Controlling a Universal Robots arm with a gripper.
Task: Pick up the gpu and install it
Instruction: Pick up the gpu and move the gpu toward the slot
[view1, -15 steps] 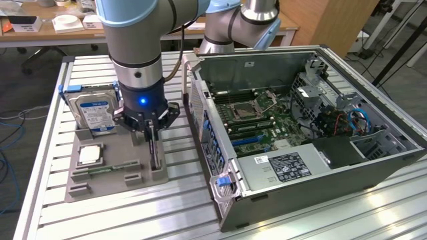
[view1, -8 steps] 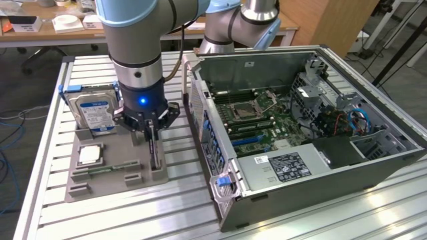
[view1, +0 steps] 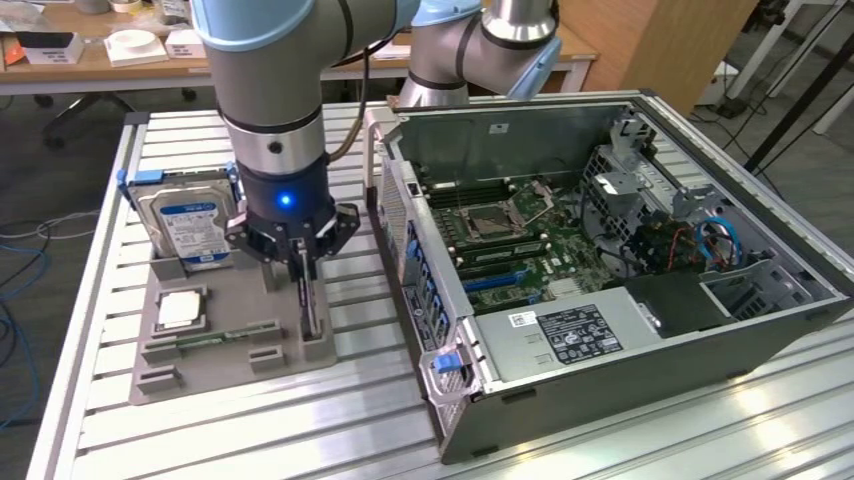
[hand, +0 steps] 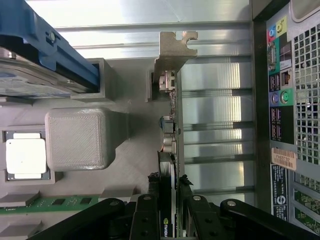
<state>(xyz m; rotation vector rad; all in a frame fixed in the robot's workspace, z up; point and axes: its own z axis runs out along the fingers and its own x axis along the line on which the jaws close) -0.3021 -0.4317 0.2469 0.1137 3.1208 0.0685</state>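
1. Ext. view: arm is hanging straight down over the grey fixture tray on the slatted tabletop, w/ the claw sitting on the top edge of the gpu.
2. Gpu is standing on edge in a slot along the tray's side toward the exterior view's right, i.e. the side nearest the PC case.
3. Hard drive is standing upright in its holder just beside the claw, on the exterior view's left. CPU is lying flat in its pocket and memory stick is standing on edge in its holders, apart from the gpu.
4. PC case is lying open side up just beside the tray. Its rear wall is standing between the gpu and the motherboard.
5. Wrist view: claw is standing part-closed, its black fingers pressing on opposite faces of the gpu. Card is sitting in the tray, not lifted.
6. Silver bracket is sitting at the card end far from the claw.
7. On one side of the card: grey block, CPU, memory stick, hard drive. On the other side: tabletop slats, then the case's rear port panel.
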